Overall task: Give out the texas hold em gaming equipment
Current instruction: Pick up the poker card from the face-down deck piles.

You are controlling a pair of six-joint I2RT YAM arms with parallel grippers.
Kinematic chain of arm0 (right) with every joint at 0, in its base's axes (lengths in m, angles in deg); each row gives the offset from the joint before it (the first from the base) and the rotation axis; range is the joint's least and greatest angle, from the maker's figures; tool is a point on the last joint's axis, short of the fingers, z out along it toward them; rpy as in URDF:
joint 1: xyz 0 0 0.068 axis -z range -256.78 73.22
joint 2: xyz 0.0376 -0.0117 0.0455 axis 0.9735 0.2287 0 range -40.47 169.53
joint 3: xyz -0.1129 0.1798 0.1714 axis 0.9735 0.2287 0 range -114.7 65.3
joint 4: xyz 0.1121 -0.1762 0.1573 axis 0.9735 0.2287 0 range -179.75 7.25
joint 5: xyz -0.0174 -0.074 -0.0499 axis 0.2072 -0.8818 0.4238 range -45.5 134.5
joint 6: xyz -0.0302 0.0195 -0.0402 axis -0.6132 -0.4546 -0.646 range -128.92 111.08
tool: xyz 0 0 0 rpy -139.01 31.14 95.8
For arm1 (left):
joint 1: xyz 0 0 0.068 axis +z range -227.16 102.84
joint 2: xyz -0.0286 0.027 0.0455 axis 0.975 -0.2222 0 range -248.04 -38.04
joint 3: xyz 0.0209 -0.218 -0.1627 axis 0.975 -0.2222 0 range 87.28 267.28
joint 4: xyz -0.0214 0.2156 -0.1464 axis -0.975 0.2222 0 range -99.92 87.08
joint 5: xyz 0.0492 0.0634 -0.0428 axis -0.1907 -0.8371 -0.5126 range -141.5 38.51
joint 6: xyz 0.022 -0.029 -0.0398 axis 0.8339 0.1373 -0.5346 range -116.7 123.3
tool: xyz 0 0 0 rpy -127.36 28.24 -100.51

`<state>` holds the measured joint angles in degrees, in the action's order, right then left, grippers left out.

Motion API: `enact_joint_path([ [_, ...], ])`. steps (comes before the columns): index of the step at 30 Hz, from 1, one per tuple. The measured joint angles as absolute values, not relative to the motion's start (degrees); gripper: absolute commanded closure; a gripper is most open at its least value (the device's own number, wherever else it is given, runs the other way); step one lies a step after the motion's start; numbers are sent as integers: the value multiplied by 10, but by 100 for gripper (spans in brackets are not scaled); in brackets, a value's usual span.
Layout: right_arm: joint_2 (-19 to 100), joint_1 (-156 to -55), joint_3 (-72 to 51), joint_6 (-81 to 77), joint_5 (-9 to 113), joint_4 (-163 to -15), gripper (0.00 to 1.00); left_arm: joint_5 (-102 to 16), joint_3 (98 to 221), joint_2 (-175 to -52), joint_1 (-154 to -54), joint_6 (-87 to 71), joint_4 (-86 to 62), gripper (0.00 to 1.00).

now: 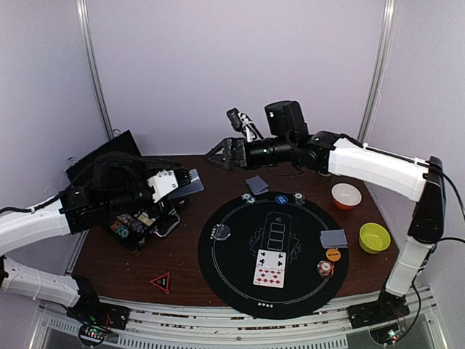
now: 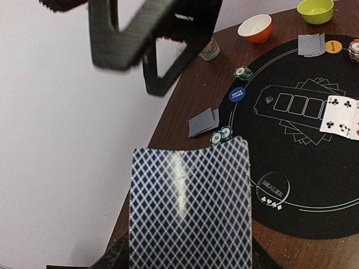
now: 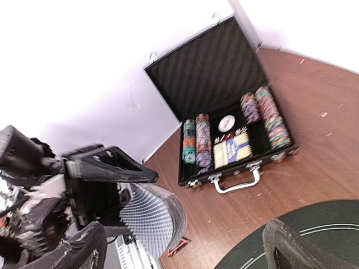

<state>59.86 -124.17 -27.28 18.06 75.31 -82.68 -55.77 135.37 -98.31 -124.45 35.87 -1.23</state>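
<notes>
My left gripper (image 1: 182,180) is shut on a blue-backed playing card (image 1: 192,183), which it holds above the table beside the open chip case (image 1: 138,218). The card fills the lower left wrist view (image 2: 190,202) and shows bent in the right wrist view (image 3: 148,216). My right gripper (image 1: 219,156) is open and empty, just right of the card, with its fingers (image 3: 291,246) spread wide. On the black mat (image 1: 240,254) lie face-up cards (image 1: 270,267), one face-down card stack (image 1: 256,183) (image 1: 333,238), chips (image 1: 248,198) (image 1: 325,267), a blue button (image 1: 281,198), an orange button (image 1: 333,254) and a clear dealer button (image 1: 220,232).
The case holds chip rows and card decks (image 3: 235,140). An orange bowl (image 1: 346,195) and a green bowl (image 1: 374,237) stand right of the mat. A red triangle marker (image 1: 160,281) lies near the front left. A small cup (image 2: 209,51) stands at the back edge.
</notes>
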Motion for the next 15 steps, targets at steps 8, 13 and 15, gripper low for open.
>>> enact_joint_path([
  [8,693,-1268,-332,174,788,-807,7,-555,1354,-983,-1245,363,-12,46],
  [13,715,-1276,-371,157,783,-774,22,-553,1354,-984,-1245,364,-12,47],
  [15,723,-1275,-387,145,778,-759,28,-553,1354,-984,-1245,364,-12,47],
])
